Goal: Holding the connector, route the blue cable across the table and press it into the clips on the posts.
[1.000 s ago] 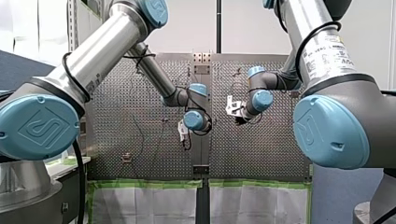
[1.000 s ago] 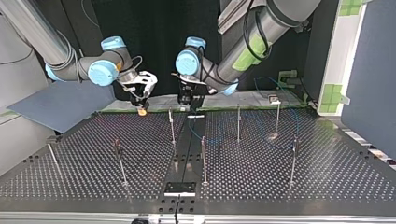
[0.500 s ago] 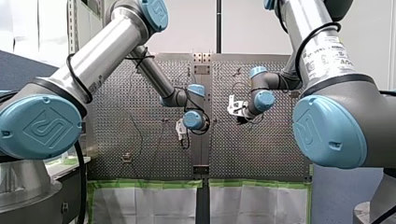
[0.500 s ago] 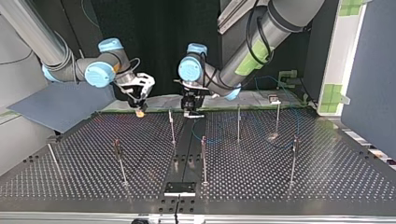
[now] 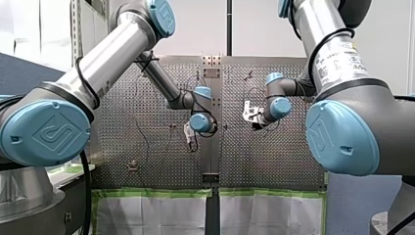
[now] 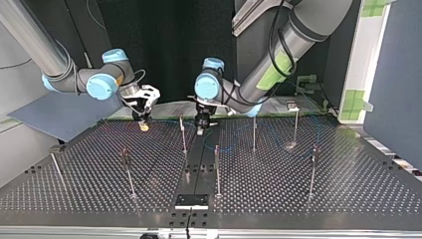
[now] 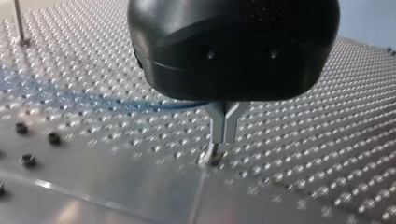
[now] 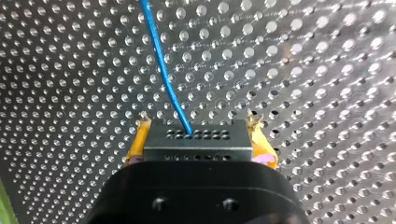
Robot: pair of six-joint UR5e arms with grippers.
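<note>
My right claw [image 8: 198, 129] was clamped on the grey connector [image 8: 194, 142], its yellow pads [image 8: 137, 140] pressing the two sides. The blue cable [image 8: 161, 60] ran out of the connector's face, straight ahead over the perforated worktop [image 8: 303, 70]. In the top view this claw hung low at the upper left, near the plate's far edge.

My left claw [image 7: 224, 128] had its metal fingers together, with the tips down at the worktop and the cable passing just behind them. I could not tell whether it pinched the strand. In the top view it stood at the upper middle, just beside the nearest post [image 6: 183, 134]. The slack lay in loose loops among the posts right of centre, and their clips were too small to make out.

The likeliest trouble was a loop catching on a post as the connector travelled. The cable could then go taut and drag the connector askew in the pads. The left tips, being so low, might also scrape the plate, and the two arms were working near each other.
</note>
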